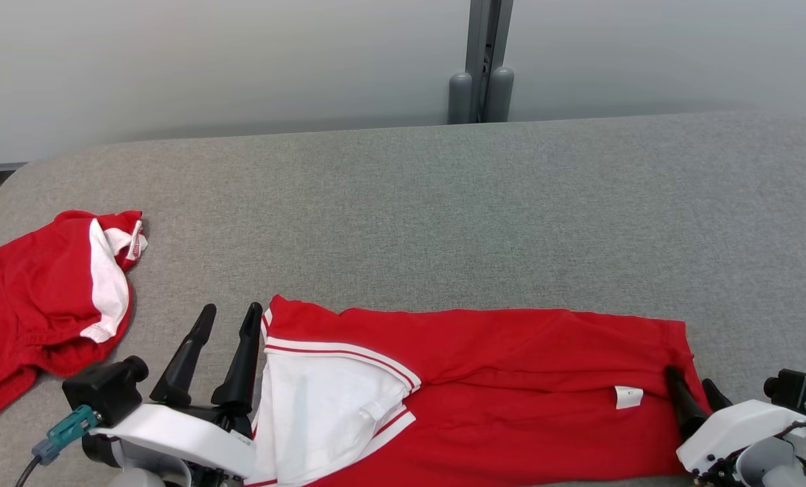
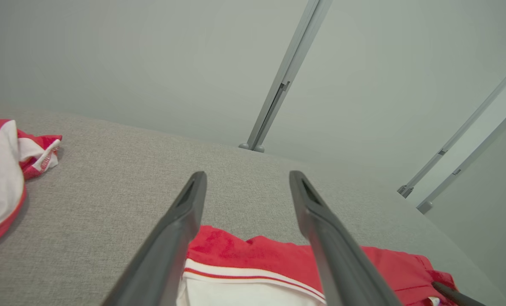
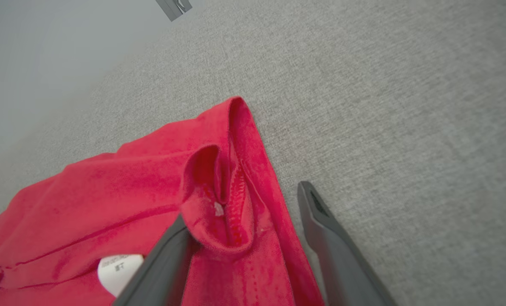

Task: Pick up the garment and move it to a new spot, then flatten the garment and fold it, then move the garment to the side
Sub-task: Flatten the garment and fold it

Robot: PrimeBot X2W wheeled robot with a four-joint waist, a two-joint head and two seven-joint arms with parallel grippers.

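Grey table (image 1: 443,203): garment (image 1: 511,352), red-white bundle (image 1: 37,304) left

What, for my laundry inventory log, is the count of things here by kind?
Red-and-white garments: 2, the spread garment and the crumpled garment
Grippers: 2, the left gripper and the right gripper
White care label: 1
Total: 5

Your head view cuts off the near edge of the garment (image 1: 511,379) and the second red garment (image 1: 30,304) at left. One finger of the right hand (image 1: 691,379) is tucked under a red fold (tip hidden). The label (image 1: 628,396) has unreadable print.
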